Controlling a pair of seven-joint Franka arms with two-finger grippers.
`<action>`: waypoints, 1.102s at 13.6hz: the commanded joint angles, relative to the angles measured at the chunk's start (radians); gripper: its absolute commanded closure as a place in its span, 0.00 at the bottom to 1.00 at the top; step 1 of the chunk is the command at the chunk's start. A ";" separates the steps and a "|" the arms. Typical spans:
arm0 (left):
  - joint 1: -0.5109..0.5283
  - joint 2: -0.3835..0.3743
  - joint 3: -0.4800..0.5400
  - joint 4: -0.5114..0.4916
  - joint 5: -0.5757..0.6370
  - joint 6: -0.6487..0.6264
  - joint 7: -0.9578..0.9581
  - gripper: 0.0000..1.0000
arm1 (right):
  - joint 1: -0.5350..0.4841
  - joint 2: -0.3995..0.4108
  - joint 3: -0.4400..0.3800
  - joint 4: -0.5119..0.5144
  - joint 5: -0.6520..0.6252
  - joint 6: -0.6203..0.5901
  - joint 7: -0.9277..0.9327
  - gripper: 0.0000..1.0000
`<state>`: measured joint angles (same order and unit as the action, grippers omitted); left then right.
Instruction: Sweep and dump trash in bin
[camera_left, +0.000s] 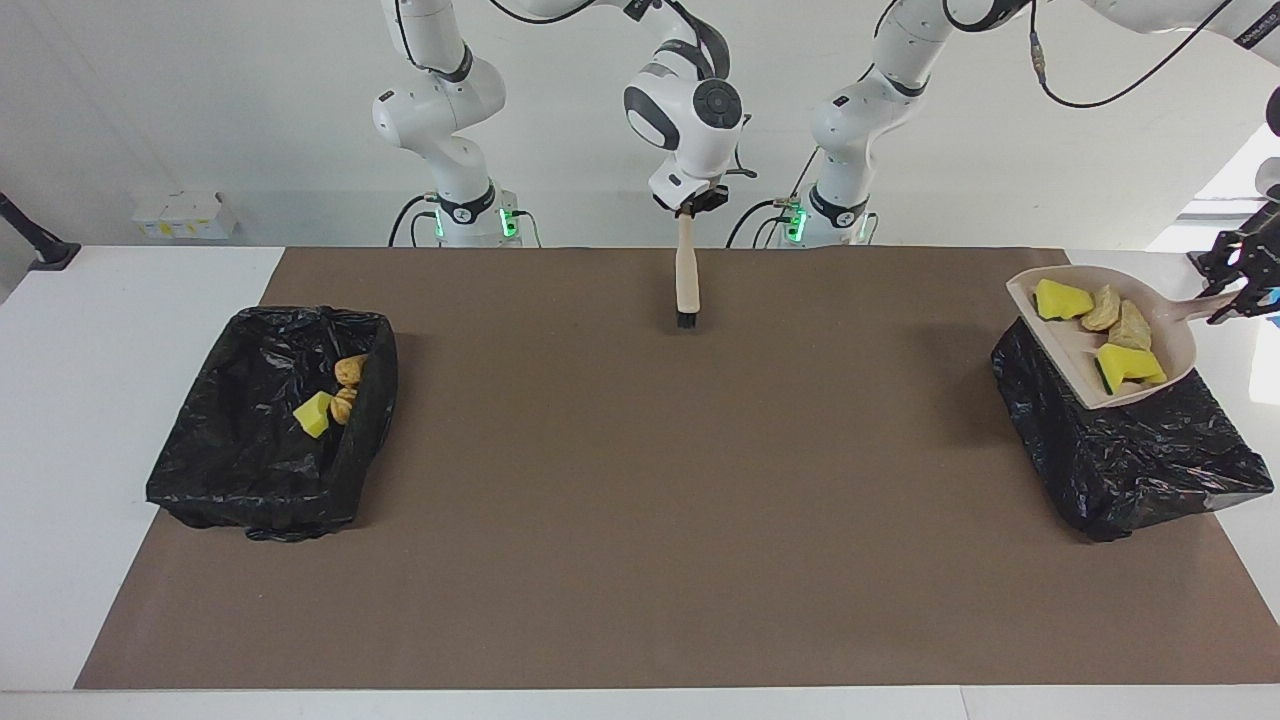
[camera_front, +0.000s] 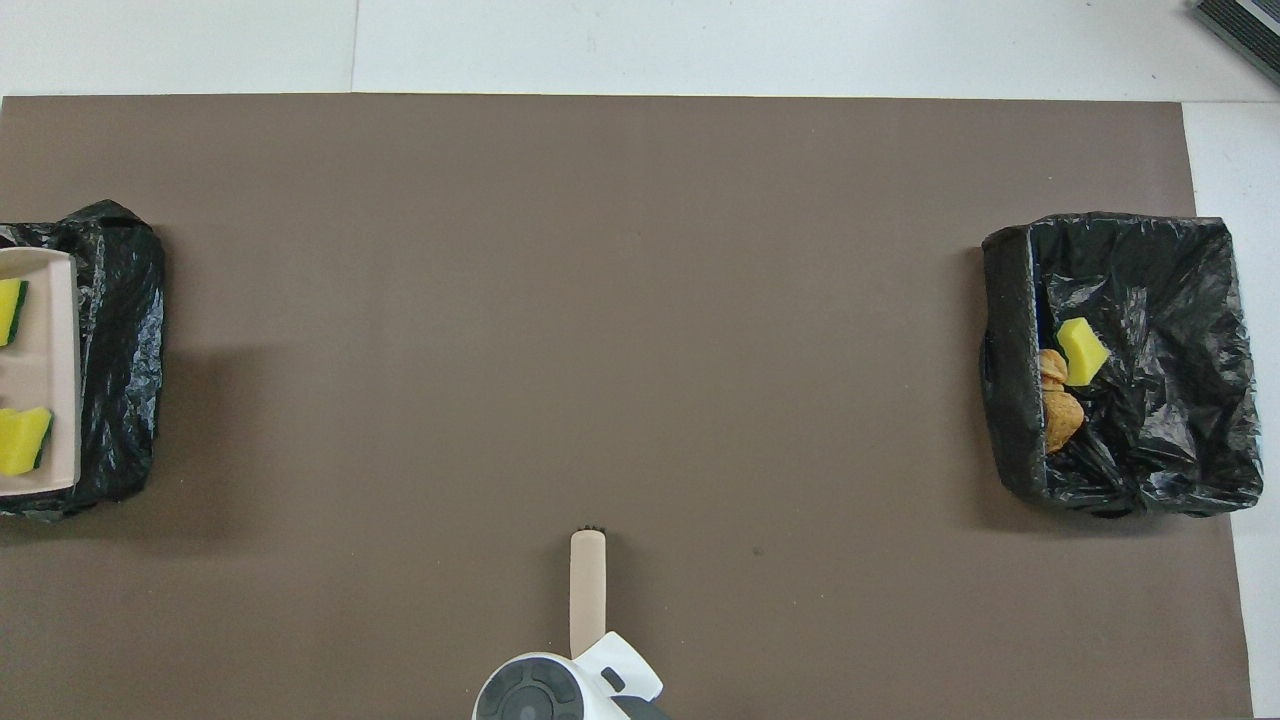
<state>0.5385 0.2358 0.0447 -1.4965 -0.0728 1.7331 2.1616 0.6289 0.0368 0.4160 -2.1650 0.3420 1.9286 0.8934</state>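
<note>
L gripper (camera_left: 1238, 290) clamps dustpan (camera_left: 1170, 352) over bin (camera_left: 1130, 450) | R gripper (camera_left: 697, 205) grips brush (camera_left: 686, 285) | I fear fast tilt flings trash (camera_left: 1120, 365) past rim

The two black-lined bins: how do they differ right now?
The bin at the right arm's end already holds a yellow sponge chunk and brown pieces. The bin at the left arm's end has the loaded dustpan raised over it, held by the left gripper. Both rest on the brown mat.
</note>
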 joint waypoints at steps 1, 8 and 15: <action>-0.009 0.055 -0.009 0.059 0.097 0.066 0.121 1.00 | -0.006 -0.055 -0.002 -0.065 0.038 0.029 -0.082 1.00; -0.049 0.140 -0.002 0.142 0.333 0.171 0.094 1.00 | -0.021 -0.043 -0.002 -0.099 0.075 0.101 -0.082 1.00; -0.192 0.125 -0.005 0.130 0.844 0.203 -0.303 1.00 | -0.025 -0.035 -0.003 -0.118 0.081 0.118 -0.140 1.00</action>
<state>0.3778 0.3555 0.0262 -1.3785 0.6608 1.9321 1.9811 0.6204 0.0156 0.4091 -2.2619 0.3850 2.0225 0.8020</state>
